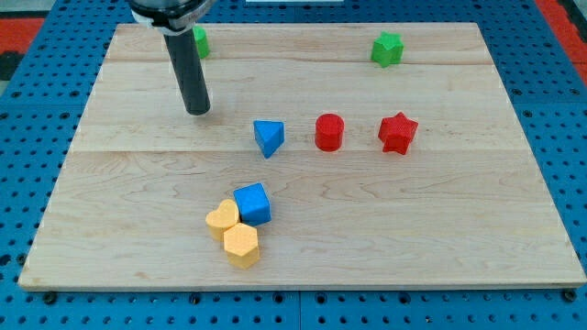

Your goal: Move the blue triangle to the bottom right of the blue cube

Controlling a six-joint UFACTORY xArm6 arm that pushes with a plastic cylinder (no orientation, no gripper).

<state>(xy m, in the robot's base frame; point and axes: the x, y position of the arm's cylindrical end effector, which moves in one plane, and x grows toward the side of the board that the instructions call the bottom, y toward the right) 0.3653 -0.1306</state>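
The blue triangle point(269, 137) lies near the middle of the wooden board point(459, 211). The blue cube point(252, 203) sits below it, toward the view's bottom, touching two yellow blocks. My tip point(198, 111) stands on the board to the upper left of the blue triangle, about a block's width or more away from it, and well above the blue cube.
A yellow heart point(221, 220) and a yellow hexagon point(242, 245) touch the blue cube's lower left. A red cylinder point(329, 132) and a red star point(398, 133) lie right of the triangle. A green star point(387, 49) is at top right; a green block point(199, 41) sits behind the rod.
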